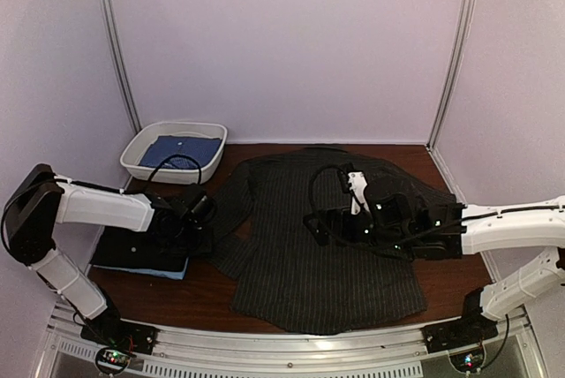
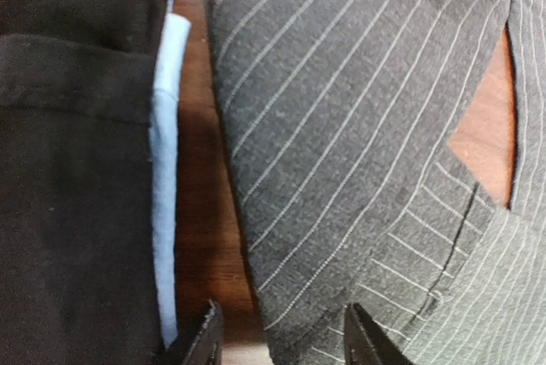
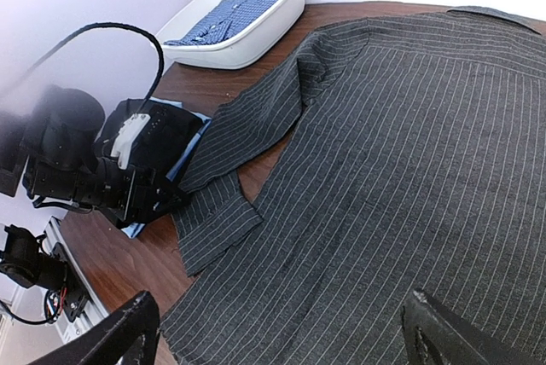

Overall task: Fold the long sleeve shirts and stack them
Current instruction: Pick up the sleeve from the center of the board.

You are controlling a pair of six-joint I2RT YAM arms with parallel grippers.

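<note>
The pinstriped charcoal shirt (image 1: 327, 245) lies spread back-up on the table (image 1: 212, 294), collar at the far end, directly beneath my right gripper (image 3: 281, 331) and reaching out to my left gripper (image 2: 281, 331). I judge it light, limp and a little slippery. It will sag and crease wherever I lift it, and one pinch will bunch the cloth and not carry a straight fold. The sensible holds are the firmer parts: cuff, shoulder seam, hem corners, collar.

My left jaws stand apart, moderately open. Between their tips lies the edge of the shirt's sleeve (image 3: 247, 126) near its cuff, so the cloth is framed but not pinched. I cannot tell whether a finger brushes it. Just outside my left jaw are a black shirt (image 2: 68, 169) folded on top of a light blue shirt (image 2: 166, 169), separated from the sleeve by a strip of bare wood.

My right jaws are spread wide and hold nothing. They hang over the back panel, with striped cloth filling the space between and ahead of them. Beyond them, past the sleeve, a white tub (image 3: 247, 28) holds a blue shirt (image 3: 226, 15).

With the sleeve already at my left jaws, the cuff looks like the natural first hold.
</note>
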